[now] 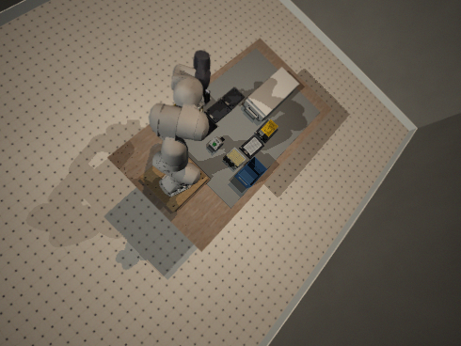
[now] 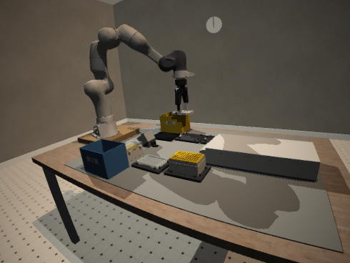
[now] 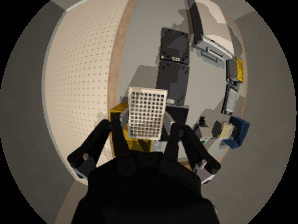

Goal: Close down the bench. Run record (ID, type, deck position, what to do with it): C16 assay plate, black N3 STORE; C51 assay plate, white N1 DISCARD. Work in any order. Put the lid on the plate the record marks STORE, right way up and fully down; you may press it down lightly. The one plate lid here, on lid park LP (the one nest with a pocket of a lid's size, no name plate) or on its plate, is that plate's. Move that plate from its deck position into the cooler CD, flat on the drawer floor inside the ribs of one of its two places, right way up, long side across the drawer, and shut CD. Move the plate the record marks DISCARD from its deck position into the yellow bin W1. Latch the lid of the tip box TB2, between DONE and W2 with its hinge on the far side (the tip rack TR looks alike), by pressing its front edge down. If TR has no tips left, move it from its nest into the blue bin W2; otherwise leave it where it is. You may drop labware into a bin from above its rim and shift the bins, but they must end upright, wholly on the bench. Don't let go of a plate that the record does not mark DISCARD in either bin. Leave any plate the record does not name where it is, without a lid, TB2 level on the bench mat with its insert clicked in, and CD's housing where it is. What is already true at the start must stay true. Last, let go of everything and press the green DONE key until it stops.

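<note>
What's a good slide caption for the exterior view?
Gripper holds the white plate just above the yellow bin.

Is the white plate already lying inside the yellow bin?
No: in the exterior view the gripper holds the white plate flat just above the rim of the yellow bin.

Arm reached out from elbow, wrist vertical | gripper pointed down | fingers clamped on white plate
</note>
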`<move>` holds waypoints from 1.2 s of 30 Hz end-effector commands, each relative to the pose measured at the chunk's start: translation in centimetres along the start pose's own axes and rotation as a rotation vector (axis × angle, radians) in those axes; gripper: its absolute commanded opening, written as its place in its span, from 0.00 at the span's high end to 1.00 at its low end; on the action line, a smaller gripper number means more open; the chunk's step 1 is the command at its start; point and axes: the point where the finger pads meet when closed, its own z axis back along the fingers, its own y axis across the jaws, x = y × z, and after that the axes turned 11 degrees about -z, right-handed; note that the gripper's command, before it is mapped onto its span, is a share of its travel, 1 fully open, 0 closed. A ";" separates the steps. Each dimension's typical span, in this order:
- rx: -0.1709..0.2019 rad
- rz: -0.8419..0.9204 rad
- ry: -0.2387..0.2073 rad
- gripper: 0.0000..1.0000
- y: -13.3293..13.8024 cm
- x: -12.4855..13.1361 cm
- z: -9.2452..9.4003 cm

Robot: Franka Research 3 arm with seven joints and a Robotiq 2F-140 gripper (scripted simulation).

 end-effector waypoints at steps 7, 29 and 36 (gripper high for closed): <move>-0.007 -0.018 0.004 1.00 -0.7 2.3 0.2; -0.007 -0.018 0.004 1.00 -1.7 7.6 0.1; -0.007 -0.018 0.004 1.00 -1.9 8.9 0.1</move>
